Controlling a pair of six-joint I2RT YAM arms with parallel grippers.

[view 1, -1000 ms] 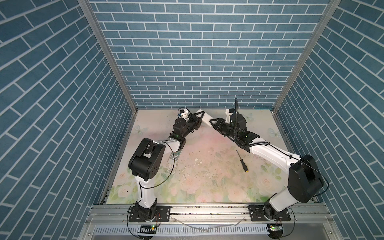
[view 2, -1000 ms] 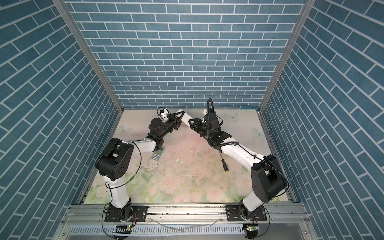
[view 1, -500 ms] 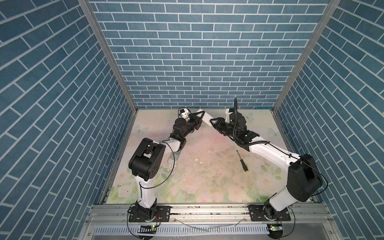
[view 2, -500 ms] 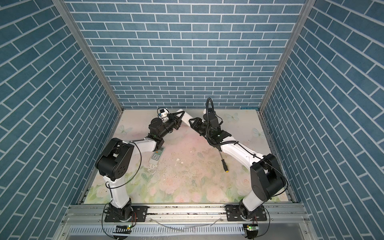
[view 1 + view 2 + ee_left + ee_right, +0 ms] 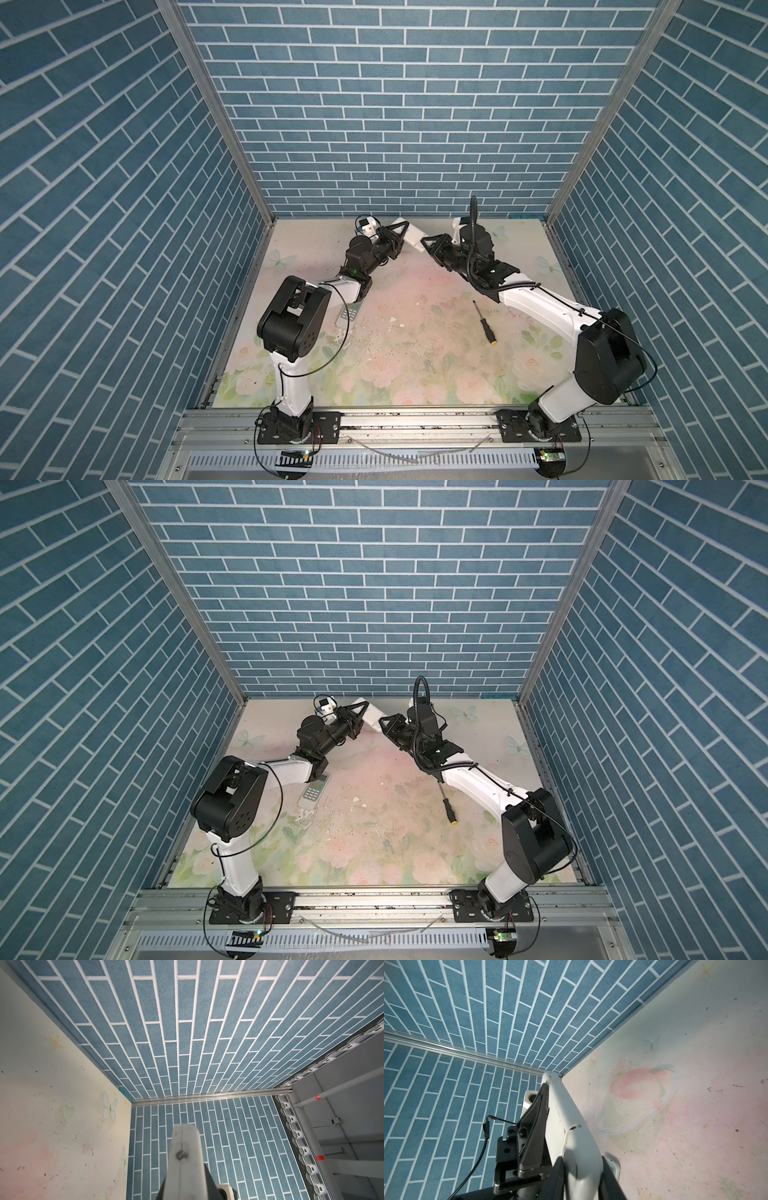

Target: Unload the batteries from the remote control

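A white remote control [image 5: 409,237] [image 5: 371,717] hangs in the air near the back wall, held by one end. My left gripper [image 5: 397,240] is shut on one end, and the remote's edge [image 5: 185,1159] rises between its fingers in the left wrist view. My right gripper [image 5: 430,245] is still part open around the other end, with its black fingers [image 5: 607,1176] at the remote's [image 5: 566,1126] two sides. The batteries are hidden, and no open compartment shows.
A second grey remote with buttons [image 5: 350,314] [image 5: 314,791] lies on the floral mat under my left arm. A black screwdriver with a yellow tip [image 5: 484,324] [image 5: 448,808] lies beside my right arm. Small white flecks [image 5: 392,320] dot the mat's middle. Brick-pattern walls close in on three sides.
My right gripper's jaws have drawn in around the remote's end. Both arms and the remote stay almost where they were.
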